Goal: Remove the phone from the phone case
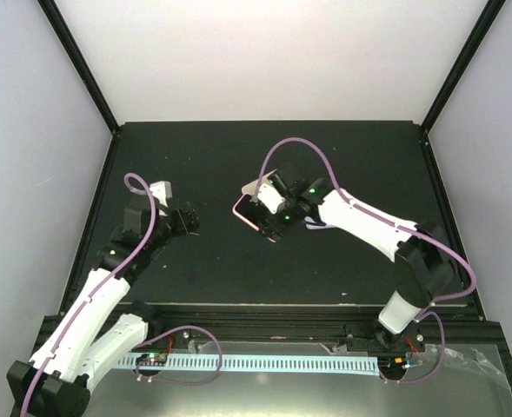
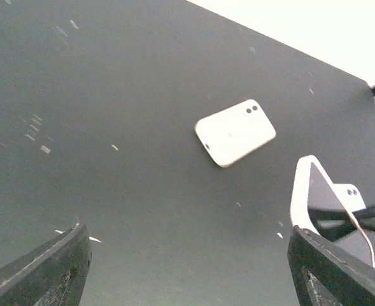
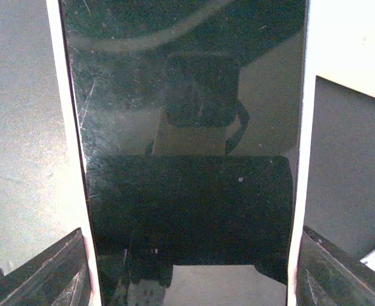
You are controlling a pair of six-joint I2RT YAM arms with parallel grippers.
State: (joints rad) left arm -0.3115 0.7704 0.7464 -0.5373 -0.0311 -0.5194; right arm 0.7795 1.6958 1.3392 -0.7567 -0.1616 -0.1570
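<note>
Pinching the phone (image 3: 187, 159) across its width, the right gripper (image 1: 271, 215) holds it up off the black table (image 1: 351, 156), around the middle of the surface. From that arm's own wrist camera the dark, glossy screen fills the view. A pale rim runs down each long edge, and a finger (image 3: 44, 274) is pressed against either side. Seen from above, the phone's near edge looks pinkish. Whether the pale rim is the phone's own frame or a case wrapped around it, I can't tell.

Just beyond the held phone, toward the back of the table, a white shell (image 2: 235, 132) lies flat. It is phone-shaped and rounded at the corners, with two small dark dots near one corner. It sits apart from the phone and touches neither gripper. It may be the case, though I can't be sure of that.

The left gripper (image 2: 187, 234) hovers to the left of the phone, pointed toward it. Its fingers are spread wide, with only bare table between them and nothing in its grasp. It is near the phone but not touching it.
</note>
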